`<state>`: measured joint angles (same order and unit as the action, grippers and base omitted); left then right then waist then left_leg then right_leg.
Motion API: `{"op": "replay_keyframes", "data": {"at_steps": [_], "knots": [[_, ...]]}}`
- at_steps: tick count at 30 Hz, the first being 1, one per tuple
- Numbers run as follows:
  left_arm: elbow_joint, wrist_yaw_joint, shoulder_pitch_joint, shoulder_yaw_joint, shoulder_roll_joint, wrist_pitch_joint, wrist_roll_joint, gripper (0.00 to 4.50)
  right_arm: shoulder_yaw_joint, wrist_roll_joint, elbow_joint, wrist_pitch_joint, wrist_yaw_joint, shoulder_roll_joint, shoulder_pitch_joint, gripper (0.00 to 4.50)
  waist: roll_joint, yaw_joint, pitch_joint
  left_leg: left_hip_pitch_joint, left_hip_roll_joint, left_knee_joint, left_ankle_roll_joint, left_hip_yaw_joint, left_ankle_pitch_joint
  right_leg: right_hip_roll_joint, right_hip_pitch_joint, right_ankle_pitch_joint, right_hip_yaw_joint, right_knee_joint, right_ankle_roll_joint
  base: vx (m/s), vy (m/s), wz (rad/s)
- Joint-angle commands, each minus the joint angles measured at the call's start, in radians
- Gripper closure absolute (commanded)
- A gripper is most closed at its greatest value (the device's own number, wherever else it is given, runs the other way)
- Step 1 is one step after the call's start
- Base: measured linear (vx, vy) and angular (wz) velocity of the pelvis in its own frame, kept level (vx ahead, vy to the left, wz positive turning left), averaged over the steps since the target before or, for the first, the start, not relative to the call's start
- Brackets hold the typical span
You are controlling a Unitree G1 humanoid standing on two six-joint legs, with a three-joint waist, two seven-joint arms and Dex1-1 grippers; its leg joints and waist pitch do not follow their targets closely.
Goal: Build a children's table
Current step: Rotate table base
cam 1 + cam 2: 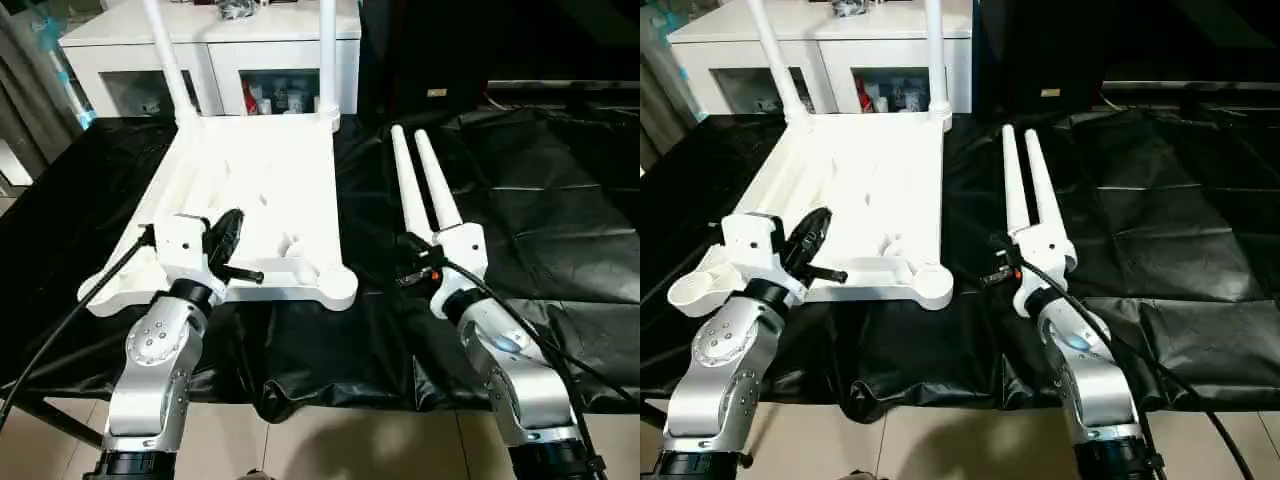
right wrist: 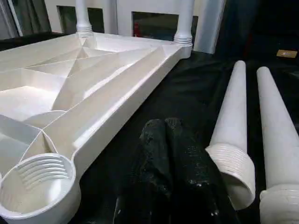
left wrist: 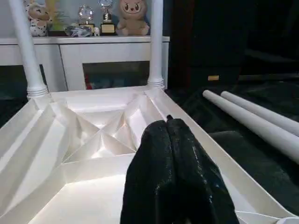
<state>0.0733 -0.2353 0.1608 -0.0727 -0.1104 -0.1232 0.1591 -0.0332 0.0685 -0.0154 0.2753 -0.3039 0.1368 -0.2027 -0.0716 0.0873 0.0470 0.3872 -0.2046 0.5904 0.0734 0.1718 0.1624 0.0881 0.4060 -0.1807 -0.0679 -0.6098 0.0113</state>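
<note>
**Two legs in, two waiting, both grippers empty**

The left gripper [image 3: 175,154] hangs over the near end of the tabletop [image 1: 270,170], fingers pressed together and holding nothing; the right gripper [image 2: 170,154] is likewise closed and empty, just short of the threaded ends of the two loose legs [image 1: 425,185].

The tabletop lies ribbed side up on the black-covered bench [image 1: 540,230], with two fitted legs [image 1: 328,50] standing in its far sockets and the near-right socket [image 2: 35,175] open. It looks like light, stiff, smooth plastic, so likely slippery.

The loose legs lie side by side (touching or nearly so); a grip near the thick threaded end seems safest. Open cloth lies right of them; the near bench edge is close beneath both wrists.
</note>
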Motion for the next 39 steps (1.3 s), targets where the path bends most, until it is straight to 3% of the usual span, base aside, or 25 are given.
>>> {"op": "replay_keyframes", "data": {"at_steps": [1, 19, 20, 21, 22, 23, 24, 26, 28, 30, 31, 35, 36, 38, 39], "knots": [[0.013, 0.006, -0.002, 0.0, -0.003, -0.008, -0.009, 4.5, -0.002, -0.001, 0.005, 0.013, 0.002, -0.001, -0.013, 4.47, 0.01, -0.003, -0.056, -0.01, -0.009, -0.078, 0.007, -0.008, 0.352, 0.036, -0.029, -0.421, 0.034, 0.102, -0.053, 0.0, 0.0, 0.0], [0.013, 0.006, -0.002, 0.0, -0.003, -0.008, -0.009, 4.5, -0.002, -0.001, 0.005, 0.013, 0.002, -0.001, -0.013, 4.47, 0.01, -0.003, -0.056, -0.011, -0.009, -0.078, 0.008, -0.008, 0.355, 0.036, -0.028, -0.427, 0.035, 0.103, -0.05, 0.0, 0.0, 0.0], [0.239, 0.017, 0.04, -0.027, -0.157, -0.518, 0.027, 4.29, 0.098, 0.146, -0.131, 0.306, 0.114, -0.094, -0.203, 4.31, 0.018, -0.011, -0.057, -0.014, -0.01, -0.076, 0.015, -0.006, 0.345, 0.03, -0.028, -0.4, 0.037, 0.089, -0.062, 0.0, 0.0, 0.0], [0.232, 0.015, 0.038, -0.026, -0.152, -0.501, 0.028, 4.09, 0.102, 0.17, -0.137, 0.281, 0.097, -0.096, -0.192, 4.13, 0.024, -0.012, -0.063, -0.014, -0.003, -0.072, 0.02, -0.018, 0.318, 0.031, -0.038, -0.359, 0.037, 0.062, -0.082, 0.0, 0.0, 0.0], [0.224, 0.014, 0.037, -0.024, -0.145, -0.483, 0.029, 4.09, 0.108, 0.202, -0.143, 0.253, 0.076, -0.099, -0.18, 4.13, 0.013, -0.021, -0.066, 0.005, 0.0, -0.074, 0.012, -0.022, 0.252, 0.032, -0.043, -0.338, 0.031, 0.065, -0.07, 0.0, 0.0, 0.0], [0.222, 0.015, 0.033, -0.022, -0.14, -0.471, 0.027, 4.09, 0.113, 0.226, -0.147, 0.237, 0.06, -0.101, -0.173, 4.13, 0.01, -0.018, -0.06, 0.003, -0.003, -0.073, 0.009, -0.018, 0.245, 0.031, -0.036, -0.336, 0.03, 0.075, -0.059, 0.0, 0.0, 0.0], [0.228, 0.019, 0.02, -0.024, -0.134, -0.462, 0.027, 4.06, 0.11, 0.239, -0.15, 0.23, 0.05, -0.105, -0.168, 4.1, 0.008, -0.017, -0.05, -0.018, -0.008, -0.071, 0.011, -0.009, 0.302, 0.027, -0.012, -0.373, 0.034, 0.092, -0.059, 0.0, 0.0, 0.0], [0.232, 0.02, 0.01, -0.021, -0.132, -0.456, 0.023, 3.67, 0.104, 0.236, -0.152, 0.229, 0.046, -0.106, -0.165, 3.73, 0.013, -0.02, -0.049, -0.026, -0.007, -0.081, 0.03, -0.008, 0.376, 0.027, -0.018, -0.449, 0.035, 0.104, -0.054, 0.0, 0.0, 0.0], [0.228, 0.016, 0.007, -0.018, -0.133, -0.443, 0.018, 3.52, 0.1, 0.237, -0.158, 0.229, 0.048, -0.11, -0.162, 3.56, 0.014, -0.018, -0.061, -0.014, -0.007, -0.082, 0.039, -0.015, 0.328, 0.028, -0.031, -0.364, 0.037, 0.091, -0.061, 0.0, 0.0, 0.0], [0.219, 0.019, 0.013, -0.024, -0.127, -0.425, 0.02, 3.35, 0.097, 0.242, -0.172, 0.229, 0.047, -0.114, -0.159, 3.41, 0.015, -0.018, -0.064, -0.014, -0.008, -0.08, 0.039, -0.012, 0.3, 0.026, -0.03, -0.291, 0.039, 0.085, -0.075, 0.0, 0.0, 0.0], [0.241, 0.037, 0.029, -0.034, -0.13, -0.48, 0.047, 3.23, 0.107, 0.242, -0.195, 0.273, 0.046, -0.117, -0.166, 3.3, 0.014, -0.02, -0.064, -0.013, -0.008, -0.079, 0.041, -0.011, 0.296, 0.025, -0.033, -0.266, 0.039, 0.081, -0.087, 0.0, 0.0, 0.0], [0.251, 0.049, 0.04, -0.045, -0.117, -0.485, 0.039, 2.96, 0.104, 0.26, -0.21, 0.293, 0.046, -0.093, -0.161, 3.04, 0.019, -0.019, -0.06, -0.015, -0.006, -0.079, 0.036, -0.008, 0.307, 0.027, -0.033, -0.299, 0.039, 0.087, -0.086, 0.0, 0.0, 0.0], [0.244, 0.05, 0.034, -0.049, -0.106, -0.454, 0.037, 2.86, 0.103, 0.26, -0.206, 0.287, 0.043, -0.083, -0.156, 2.94, 0.018, -0.017, -0.062, -0.015, -0.005, -0.076, 0.036, -0.008, 0.299, 0.029, -0.034, -0.309, 0.04, 0.087, -0.081, 0.0, 0.0, 0.0], [0.21, 0.065, -0.01, -0.04, -0.076, -0.32, 0.006, 2.7, 0.102, 0.241, -0.176, 0.263, 0.023, -0.056, -0.141, 2.78, 0.035, -0.017, -0.06, -0.007, -0.005, -0.076, 0.025, -0.007, 0.283, 0.031, -0.037, -0.335, 0.04, 0.094, -0.065, 0.0, 0.0, 0.0], [0.2, 0.065, -0.026, -0.034, -0.068, -0.284, 0.002, 2.61, 0.098, 0.228, -0.163, 0.253, 0.016, -0.045, -0.137, 2.7, 0.033, -0.017, -0.06, -0.006, -0.006, -0.076, 0.025, -0.008, 0.282, 0.033, -0.038, -0.343, 0.04, 0.092, -0.061, 0.0, 0.0, 0.0]]}}
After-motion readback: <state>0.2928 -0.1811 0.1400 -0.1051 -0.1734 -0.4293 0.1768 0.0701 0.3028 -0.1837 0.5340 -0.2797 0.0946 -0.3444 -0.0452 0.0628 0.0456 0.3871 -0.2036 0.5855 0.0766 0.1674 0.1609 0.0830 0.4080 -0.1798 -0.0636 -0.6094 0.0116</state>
